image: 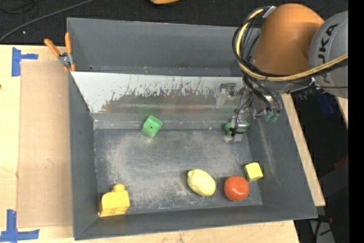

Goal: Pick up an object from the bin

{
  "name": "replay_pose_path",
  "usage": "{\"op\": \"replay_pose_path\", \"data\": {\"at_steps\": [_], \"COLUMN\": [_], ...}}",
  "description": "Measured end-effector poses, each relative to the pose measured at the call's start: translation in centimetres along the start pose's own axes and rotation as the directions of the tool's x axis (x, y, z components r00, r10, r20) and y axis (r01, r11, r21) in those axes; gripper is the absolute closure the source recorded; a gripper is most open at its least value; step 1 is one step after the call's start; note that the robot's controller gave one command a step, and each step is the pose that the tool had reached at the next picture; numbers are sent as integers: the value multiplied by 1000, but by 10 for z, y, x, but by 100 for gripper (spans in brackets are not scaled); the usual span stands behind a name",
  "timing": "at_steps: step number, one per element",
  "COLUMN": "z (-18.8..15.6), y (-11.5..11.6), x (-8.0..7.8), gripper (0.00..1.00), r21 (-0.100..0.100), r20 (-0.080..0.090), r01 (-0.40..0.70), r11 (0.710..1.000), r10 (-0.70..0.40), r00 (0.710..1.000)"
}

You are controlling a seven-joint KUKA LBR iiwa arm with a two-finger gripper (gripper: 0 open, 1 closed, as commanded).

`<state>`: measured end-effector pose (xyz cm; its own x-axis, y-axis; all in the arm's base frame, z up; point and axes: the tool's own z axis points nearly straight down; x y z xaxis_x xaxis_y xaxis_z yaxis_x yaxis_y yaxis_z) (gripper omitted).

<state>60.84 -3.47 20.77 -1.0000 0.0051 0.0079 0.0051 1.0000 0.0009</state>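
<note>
The end effector (235,129) is seen low by the back wall of the grey metal bin (170,42); whether it is open or closed cannot be told. Nearest lies a small yellow plastic cube (253,171), front-right, judged light and rigid, best taken across opposite flat faces.

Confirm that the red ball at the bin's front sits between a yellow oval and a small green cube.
Wrong colour: the camera view shows the red ball between the yellow oval and a small yellow cube.
</note>
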Motion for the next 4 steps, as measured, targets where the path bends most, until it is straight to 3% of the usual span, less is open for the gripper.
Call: {"op": "replay_pose_path", "data": {"at_steps": [1, 2, 3, 4], "z": [-5, 19, 39, 58], "y": [0, -31, -33, -31], "x": [-1, 52, 84, 105], "gripper": [0, 0, 0, 0], "r21": [1, 0, 1, 2], "r20": [7, 5, 8, 5], "r01": [1, 115, 250, 492], "r11": [1000, 993, 968, 871], "r10": [-1, -115, -250, -492], "r00": [1000, 993, 968, 870]}}
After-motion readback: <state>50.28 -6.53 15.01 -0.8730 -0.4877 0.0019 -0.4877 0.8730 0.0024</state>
